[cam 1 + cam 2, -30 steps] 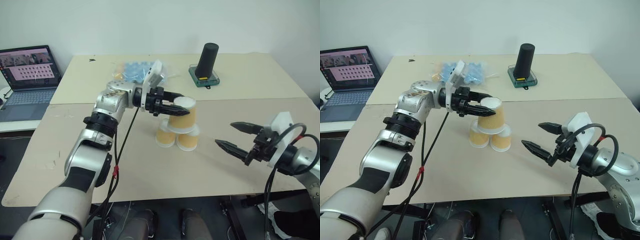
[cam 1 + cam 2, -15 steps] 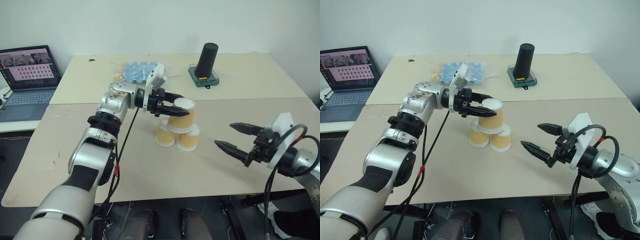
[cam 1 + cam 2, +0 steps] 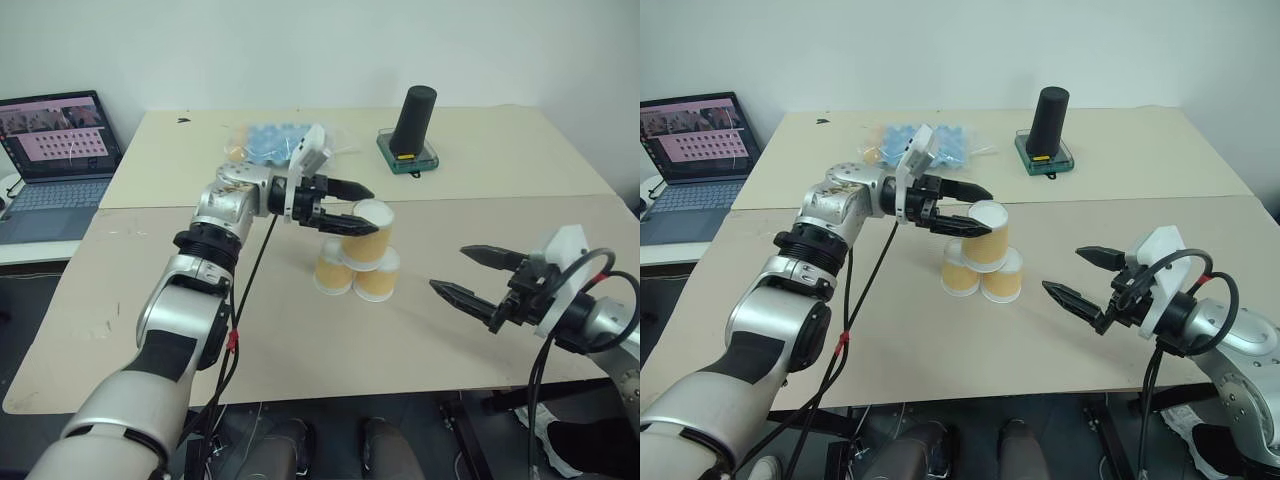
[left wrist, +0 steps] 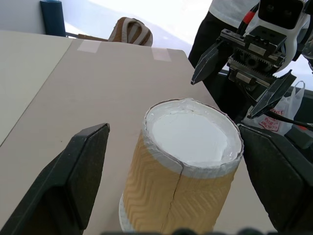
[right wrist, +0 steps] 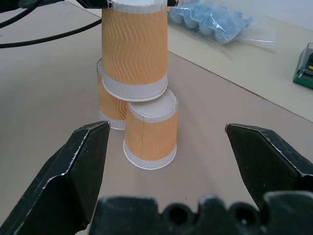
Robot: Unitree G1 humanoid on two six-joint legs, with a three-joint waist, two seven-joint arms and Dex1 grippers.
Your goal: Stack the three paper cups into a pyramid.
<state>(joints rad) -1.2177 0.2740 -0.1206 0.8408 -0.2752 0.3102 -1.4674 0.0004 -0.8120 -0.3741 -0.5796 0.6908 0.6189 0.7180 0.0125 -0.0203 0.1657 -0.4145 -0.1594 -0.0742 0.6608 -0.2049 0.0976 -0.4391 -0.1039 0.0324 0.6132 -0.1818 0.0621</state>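
- Pyramid (image 3: 355,258) built near mid-table (image 3: 300,340): two base cups side by side, upside down, left base cup (image 3: 331,268) and right base cup (image 3: 376,277) touching; top cup (image 3: 365,232) upside down across both.
- Left gripper (image 3: 355,205) spread wide at the top cup's upper end, one finger on either side, the left one apart from the wall, the right one right at the rim in the left wrist view; nothing held.
- Right gripper (image 3: 472,272) spread wide, empty, hovering well apart from the stack on the right.
- Risk, judged: a sideways or downward pull-back of the left gripper likely to clip the top cup's edge; light paper, narrow footing, so a tip or a slide off the base pair.
- Risk, judged: top cup seated slightly off-centre in the right wrist view, more over the rear base cup; small nudge or table shake probably enough to topple it.
- Risk, judged: any advance of the right gripper towards the stack liable to push the near base cup and collapse all three.
- Left wrist view: gap between left finger and top cup (image 4: 188,171), and its white upturned base; not readable from the head views.
- Right wrist view: seating of the top cup (image 5: 134,49) on the two base rims.
- Head views: overall layout, plus laptop (image 3: 60,150), black cylinder (image 3: 414,122) and blue tray (image 3: 270,140) well clear at the rear.
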